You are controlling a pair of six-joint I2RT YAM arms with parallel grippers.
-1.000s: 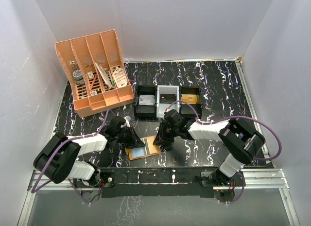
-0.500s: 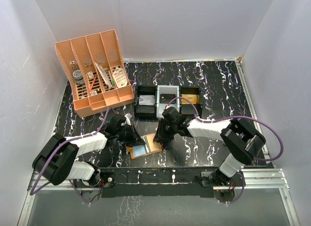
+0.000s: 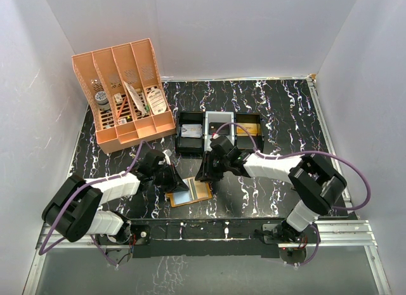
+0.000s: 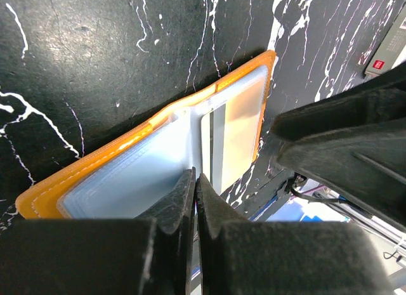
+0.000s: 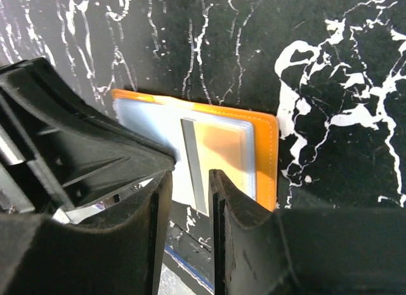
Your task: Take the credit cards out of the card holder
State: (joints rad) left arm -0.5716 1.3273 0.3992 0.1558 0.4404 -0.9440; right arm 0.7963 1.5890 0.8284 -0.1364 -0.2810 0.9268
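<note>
Top external: flat orange leather-like card holder (image 3: pixel 193 195) lies open on the marbled tabletop (image 3: pixel 279 111). Left wrist: left tool (image 4: pixel 195 177), tips together, pins its fold. Right wrist: right tool (image 5: pixel 190 176), tips apart, straddles a thin pale card (image 5: pixel 219 149), probably stiff and slick; pinch its exposed edge.

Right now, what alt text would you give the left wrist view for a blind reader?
The left pincer, shut, sits at the centre fold of an open flat orange leather-like card holder lying on the black marbled table. A pale card with a dark stripe sits in the panel on the right.
</note>
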